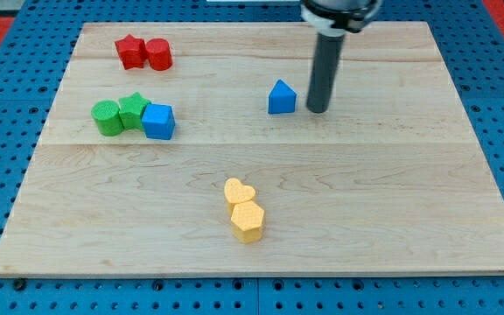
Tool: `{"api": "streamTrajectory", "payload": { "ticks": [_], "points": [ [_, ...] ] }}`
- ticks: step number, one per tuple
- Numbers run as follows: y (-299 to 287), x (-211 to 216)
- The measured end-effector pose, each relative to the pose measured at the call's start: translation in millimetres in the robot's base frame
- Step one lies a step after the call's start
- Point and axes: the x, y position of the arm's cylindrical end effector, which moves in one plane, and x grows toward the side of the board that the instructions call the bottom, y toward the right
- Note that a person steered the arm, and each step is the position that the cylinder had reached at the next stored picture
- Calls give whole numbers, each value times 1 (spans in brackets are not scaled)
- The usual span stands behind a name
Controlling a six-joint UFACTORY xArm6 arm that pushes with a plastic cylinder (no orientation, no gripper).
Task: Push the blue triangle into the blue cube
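Observation:
The blue triangle (281,97) stands on the wooden board, right of centre toward the view's top. My tip (318,110) rests on the board just to the triangle's right, a small gap apart from it. The blue cube (158,121) sits far to the view's left of the triangle, touching the green star (133,110).
A green cylinder (106,118) sits left of the green star. A red star (130,52) and a red cylinder (158,54) sit together at the top left. A yellow heart (239,192) and a yellow hexagon (247,220) sit together near the bottom centre. The board (392,201) lies on blue pegboard.

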Motion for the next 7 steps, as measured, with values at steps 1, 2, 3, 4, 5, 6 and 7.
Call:
{"api": "streamTrajectory", "payload": {
  "ticks": [1,2,3,4,5,6,7],
  "points": [
    [-48,0],
    [-81,0],
    [-87,0],
    [-34,0],
    [14,0],
    [-11,-34],
    [-116,-40]
  ]
}}
